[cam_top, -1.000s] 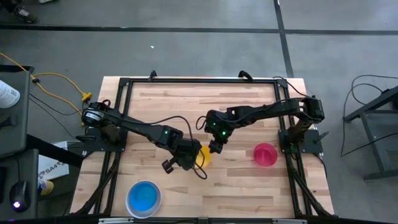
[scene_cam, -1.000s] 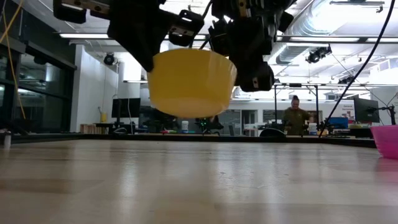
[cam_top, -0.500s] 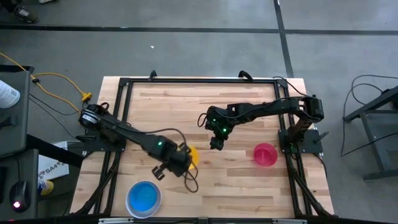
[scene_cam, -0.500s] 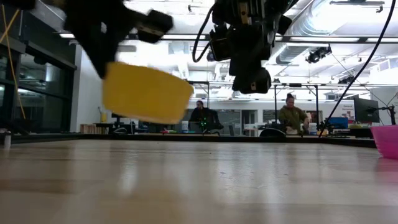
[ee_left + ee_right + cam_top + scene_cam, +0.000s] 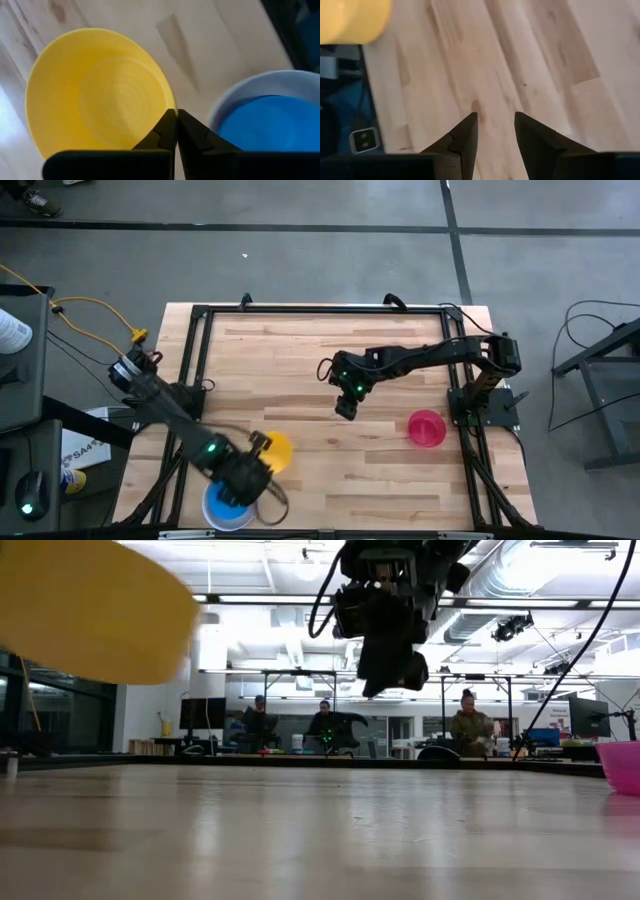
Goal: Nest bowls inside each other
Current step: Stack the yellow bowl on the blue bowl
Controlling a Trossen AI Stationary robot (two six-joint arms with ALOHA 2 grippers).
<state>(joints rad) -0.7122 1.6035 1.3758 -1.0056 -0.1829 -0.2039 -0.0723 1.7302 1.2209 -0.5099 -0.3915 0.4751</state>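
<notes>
A yellow bowl (image 5: pixel 277 450) hangs above the table's near left part, and my left gripper (image 5: pixel 176 114) is shut on it. In the low view the yellow bowl (image 5: pixel 90 610) shows well above the wood and tilted. Just beside it, at the near edge, a blue bowl (image 5: pixel 265 122) sits inside a paler, larger white bowl (image 5: pixel 212 514). A pink bowl (image 5: pixel 427 428) stands on its base at the right. My right gripper (image 5: pixel 495 117) hovers open over bare wood at mid-table, with nothing between its fingers. My left gripper pinches the yellow bowl's rim (image 5: pixel 169 102) between its two fingers, on the side nearest the blue bowl. The fingers come from above, slanting down. The bowl is lifted clear of the table, mouth up and tilted.
The black frame rails (image 5: pixel 200 310) run around the wooden tabletop. Bare wood lies between the two grippers and along the far side. People sit at desks in the room beyond the far edge (image 5: pixel 470 730).
My left gripper has swung from mid-table toward the near left corner, carrying the yellow bowl toward the blue bowl. The wrist has rolled, and the bowl has risen a little and tipped. My right gripper has stayed in place, open.
</notes>
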